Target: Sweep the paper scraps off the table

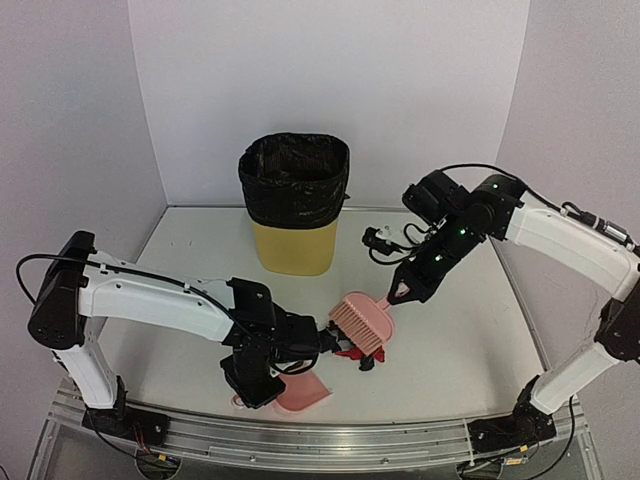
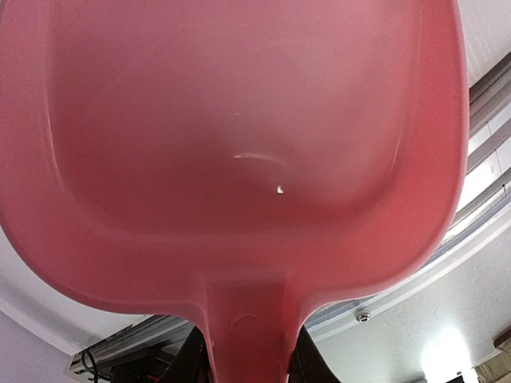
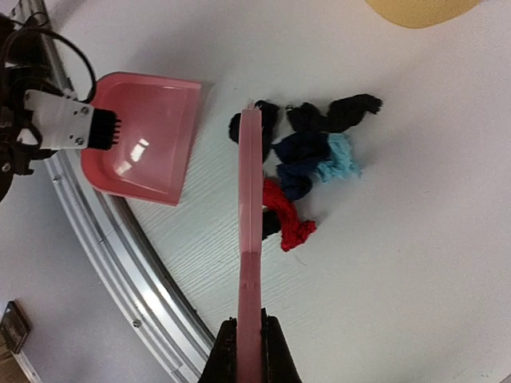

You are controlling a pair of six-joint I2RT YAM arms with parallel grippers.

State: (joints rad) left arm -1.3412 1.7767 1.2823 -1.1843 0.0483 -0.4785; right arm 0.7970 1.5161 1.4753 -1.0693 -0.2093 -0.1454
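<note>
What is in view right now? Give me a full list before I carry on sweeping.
Paper scraps: roughly ten, red, dark navy and teal, bunched together near the front centre.
Dustpan: one, pink, on the left arm's side of the scraps, not touching them.
Brush: one, pink, over the scraps.
Bin: one, yellow with black liner, at the back.
Table: one, white.
Left gripper: shut on the dustpan handle.
Right gripper: shut on the brush handle.
</note>
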